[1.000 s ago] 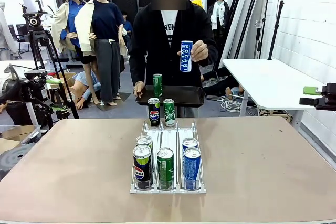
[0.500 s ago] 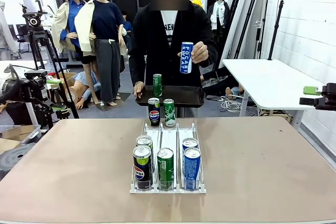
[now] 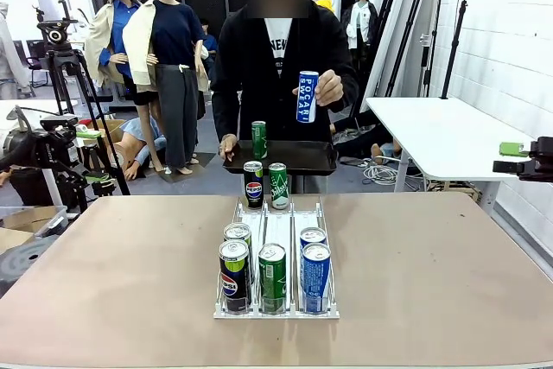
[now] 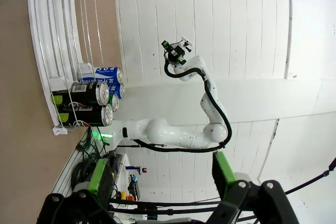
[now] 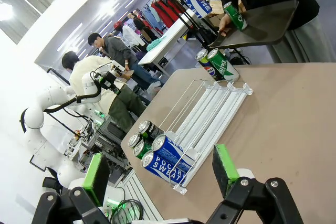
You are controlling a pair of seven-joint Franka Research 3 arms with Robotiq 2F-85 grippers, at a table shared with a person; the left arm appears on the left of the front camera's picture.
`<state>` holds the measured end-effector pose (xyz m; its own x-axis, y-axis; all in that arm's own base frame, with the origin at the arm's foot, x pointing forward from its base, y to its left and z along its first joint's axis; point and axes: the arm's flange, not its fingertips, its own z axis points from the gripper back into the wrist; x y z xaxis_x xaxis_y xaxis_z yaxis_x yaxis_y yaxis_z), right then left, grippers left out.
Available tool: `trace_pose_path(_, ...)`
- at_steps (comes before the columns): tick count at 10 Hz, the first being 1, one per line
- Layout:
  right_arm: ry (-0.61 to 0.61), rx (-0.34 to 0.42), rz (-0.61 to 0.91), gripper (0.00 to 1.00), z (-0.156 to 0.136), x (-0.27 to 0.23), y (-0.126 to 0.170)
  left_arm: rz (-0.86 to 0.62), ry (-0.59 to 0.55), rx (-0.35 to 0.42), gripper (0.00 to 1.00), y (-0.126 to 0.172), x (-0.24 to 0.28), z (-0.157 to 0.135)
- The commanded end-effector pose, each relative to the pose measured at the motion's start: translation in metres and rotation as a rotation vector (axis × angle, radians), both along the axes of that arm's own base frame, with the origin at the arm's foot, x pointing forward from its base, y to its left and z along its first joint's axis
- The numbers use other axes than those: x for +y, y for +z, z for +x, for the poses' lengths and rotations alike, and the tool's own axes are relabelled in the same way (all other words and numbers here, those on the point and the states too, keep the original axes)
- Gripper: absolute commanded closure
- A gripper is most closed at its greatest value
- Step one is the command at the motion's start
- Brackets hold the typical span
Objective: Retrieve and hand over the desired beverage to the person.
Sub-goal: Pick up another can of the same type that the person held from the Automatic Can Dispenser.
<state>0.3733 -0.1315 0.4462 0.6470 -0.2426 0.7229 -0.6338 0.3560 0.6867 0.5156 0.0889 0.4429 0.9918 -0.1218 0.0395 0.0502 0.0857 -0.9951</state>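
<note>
**Blue can shown; no reach begun**

The person (image 3: 278,58) stood at 12 o'clock across the tabletop (image 3: 449,274), one hand (image 3: 328,85) raising a blue sample can (image 3: 307,96). The other hand held a black tray (image 3: 298,160) with a small green can (image 3: 259,139) upright on it. I judged this the asking step: the raised can named the wanted drink, and nothing had been fetched yet.

The white rack (image 3: 278,222) sat mid-tabletop. Its 3 o'clock lane held the matching drinks: the front blue can (image 3: 315,276) at the 6 o'clock end and a second blue can (image 3: 312,237) close behind it. A green rack can (image 3: 272,277) stood just beside the front one, in the centre lane.

The left claw (image 4: 161,174) and the right claw (image 5: 161,174) were both spread wide and empty, well apart from the rack.

The next move likely fell to the right claw. It would need to straddle the front blue can without knocking the green neighbour. It would then lift the can over the rack's low front rail and carry it upright toward 12 o'clock for the person.
</note>
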Motion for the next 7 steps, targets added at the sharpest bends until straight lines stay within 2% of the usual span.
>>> trace_pose_path(1,0.004,-0.004,0.008,0.0,0.0001,0.0011,0.0002,0.01,0.005,-0.001,0.0,-0.0003,0.001,0.0)
trace_pose_path(7,0.004,-0.004,0.008,0.0,0.0001,0.0011,0.0002,0.01,0.005,-0.001,0.0,-0.0003,0.001,0.0)
